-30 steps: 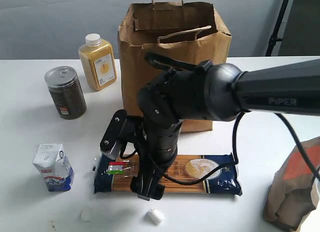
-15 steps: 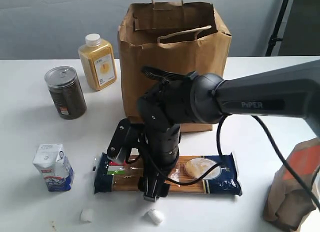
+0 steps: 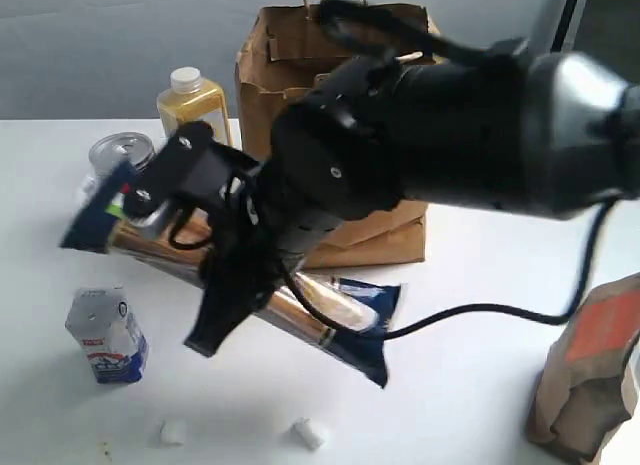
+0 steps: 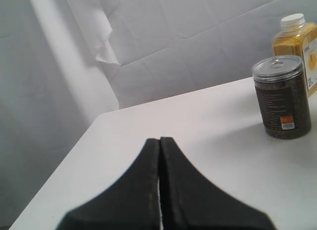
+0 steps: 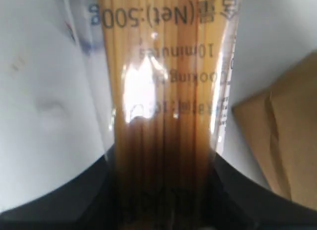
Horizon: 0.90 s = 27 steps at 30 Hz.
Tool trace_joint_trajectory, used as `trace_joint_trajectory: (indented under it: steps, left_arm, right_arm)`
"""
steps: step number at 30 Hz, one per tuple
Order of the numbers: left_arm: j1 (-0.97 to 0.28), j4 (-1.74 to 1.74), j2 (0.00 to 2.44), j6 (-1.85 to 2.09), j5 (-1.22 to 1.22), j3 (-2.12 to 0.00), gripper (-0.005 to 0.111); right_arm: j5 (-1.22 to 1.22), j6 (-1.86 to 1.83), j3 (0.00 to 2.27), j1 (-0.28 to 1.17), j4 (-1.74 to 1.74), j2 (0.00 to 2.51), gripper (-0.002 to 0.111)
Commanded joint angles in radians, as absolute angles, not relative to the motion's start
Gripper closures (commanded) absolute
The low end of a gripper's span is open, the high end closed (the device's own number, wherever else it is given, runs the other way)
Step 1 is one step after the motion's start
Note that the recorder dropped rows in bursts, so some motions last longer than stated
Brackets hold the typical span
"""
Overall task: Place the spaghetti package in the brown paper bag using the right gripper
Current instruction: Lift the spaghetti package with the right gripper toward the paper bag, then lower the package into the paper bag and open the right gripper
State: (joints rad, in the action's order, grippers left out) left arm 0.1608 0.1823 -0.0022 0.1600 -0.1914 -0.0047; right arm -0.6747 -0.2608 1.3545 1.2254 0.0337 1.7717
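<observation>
My right gripper (image 3: pixel 200 255) is shut on the spaghetti package (image 3: pixel 330 305) and holds it off the white table at a slant. One dark blue end is raised at the left near the jar, and the other hangs low at the right. In the right wrist view the clear packet of pale strands (image 5: pixel 163 91) runs straight out between the black fingers (image 5: pixel 74 190) of that gripper (image 5: pixel 161 161). The brown paper bag (image 3: pixel 375 240) stands open behind the arm, and its side (image 5: pixel 282 136) shows in the wrist view. My left gripper (image 4: pixel 159 141) is shut and empty, well above the table.
A yellow juice bottle (image 3: pixel 190 100) and a dark jar (image 3: pixel 120 150) stand at the back left, both also in the left wrist view (image 4: pixel 282 99). A small milk carton (image 3: pixel 105 335) sits front left. A brown pouch with an orange label (image 3: pixel 590 375) stands front right. Two white bits (image 3: pixel 310 432) lie near the front edge.
The right gripper has lifted the spaghetti package off the table and swung it up and left, tilting it. The arm rose and now covers much of the bag.
</observation>
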Motion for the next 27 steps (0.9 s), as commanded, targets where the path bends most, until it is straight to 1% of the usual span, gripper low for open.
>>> trace_joint_trajectory:
  steps: [1,2,4,5,7,9,15,18,22,25,27]
  left_arm:
    - [0.159,0.178,0.0,0.156,-0.189,0.0,0.107]
    - [0.159,0.178,0.0,0.156,-0.189,0.0,0.107]
    - [0.159,0.178,0.0,0.156,-0.189,0.0,0.107]
    - [0.159,0.178,0.0,0.156,-0.189,0.0,0.107]
    - [0.159,0.178,0.0,0.156,-0.189,0.0,0.107]
    - [0.159,0.178,0.0,0.156,-0.189,0.0,0.107]
    - [0.159,0.178,0.0,0.156,-0.189,0.0,0.107]
    - [0.159,0.178,0.0,0.156,-0.189,0.0,0.107]
    - [0.159,0.178,0.0,0.156,-0.189,0.0,0.107]
    - [0.159,0.178,0.0,0.156,-0.189,0.0,0.107]
    - [0.159,0.178,0.0,0.156,-0.189,0.0,0.107]
  right_arm:
    - [-0.46,-0.253,1.363,1.319,-0.008,1.6,0.108]
    - [-0.39,-0.253,1.363,1.328,-0.008,1.571,0.108]
    - [-0.168,-0.253,1.363,1.314,0.0,1.511,0.108]
    - [-0.123,-0.253,1.363,1.302,0.0,1.503,0.108]
    - [-0.015,-0.253,1.363,1.258,0.0,1.494,0.108]
    - [0.123,-0.253,1.363,1.176,-0.009,1.494,0.108]
    - [0.312,-0.253,1.363,1.042,-0.074,1.494,0.108]
    - [0.355,-0.253,1.363,0.969,-0.101,1.497,0.108]
    - [0.348,-0.253,1.363,0.865,-0.101,1.544,0.108]
    - [0.259,-0.227,1.363,0.823,-0.101,1.596,0.108]
    - [0.154,-0.241,1.363,0.811,-0.086,1.629,0.108]
